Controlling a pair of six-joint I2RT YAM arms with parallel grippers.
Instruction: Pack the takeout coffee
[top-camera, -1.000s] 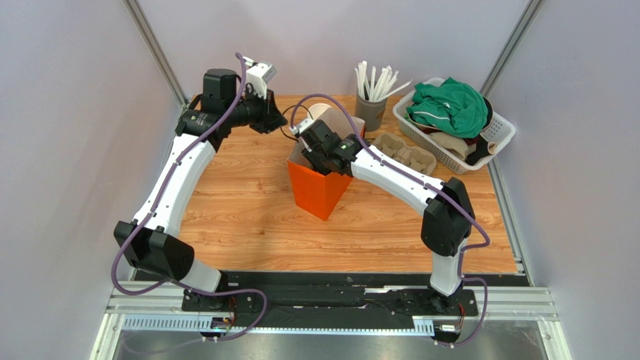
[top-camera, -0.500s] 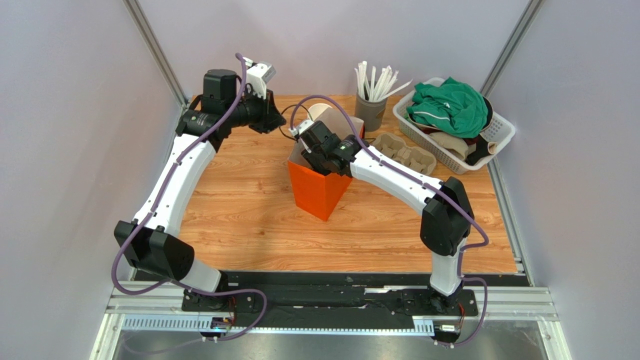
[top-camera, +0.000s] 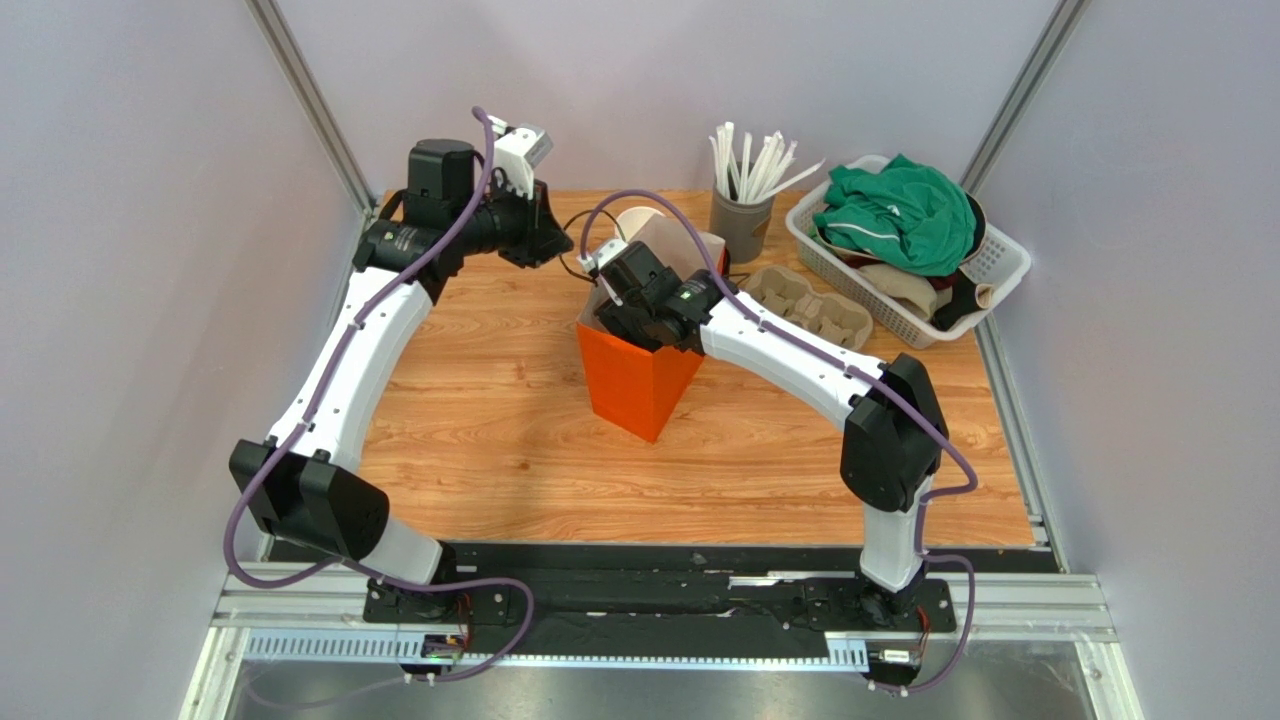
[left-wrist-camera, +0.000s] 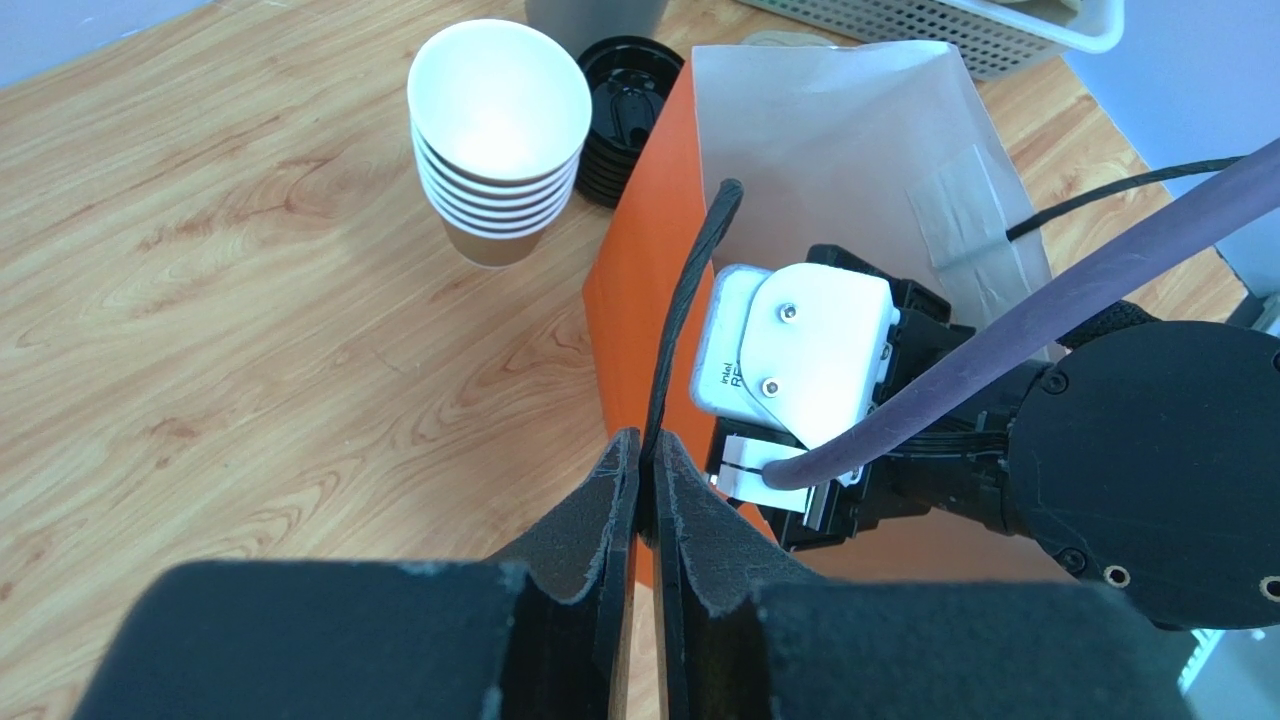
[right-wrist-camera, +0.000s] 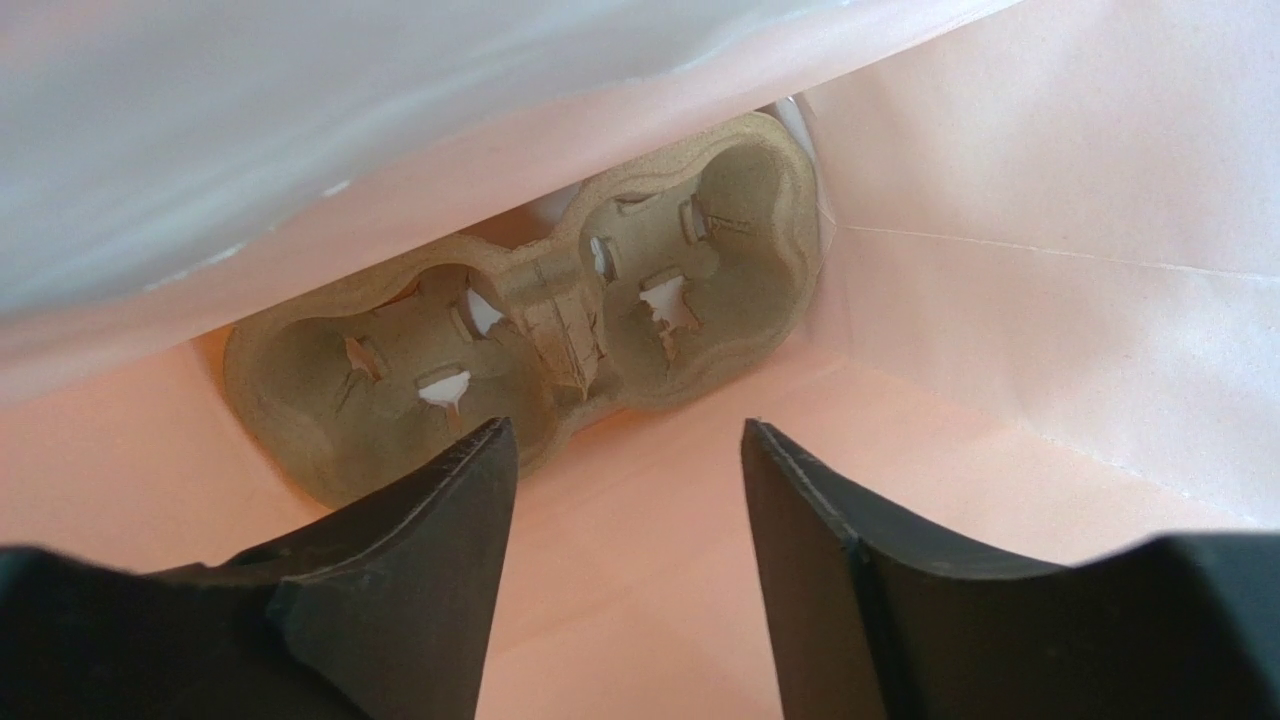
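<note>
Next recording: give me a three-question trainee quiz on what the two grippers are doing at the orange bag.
1. True or false: the right gripper, inside the orange bag, holds a cup.
2. The left gripper is shut on: A) the bag's black handle B) a lid C) a straw
3. Fill in: on the bag's floor lies a pulp cup ____.
Key: 1 false; 2 A; 3 carrier.

Top view high, whole table (top-camera: 481, 420); left wrist above orange bag (top-camera: 639, 387); right wrist close inside it
</note>
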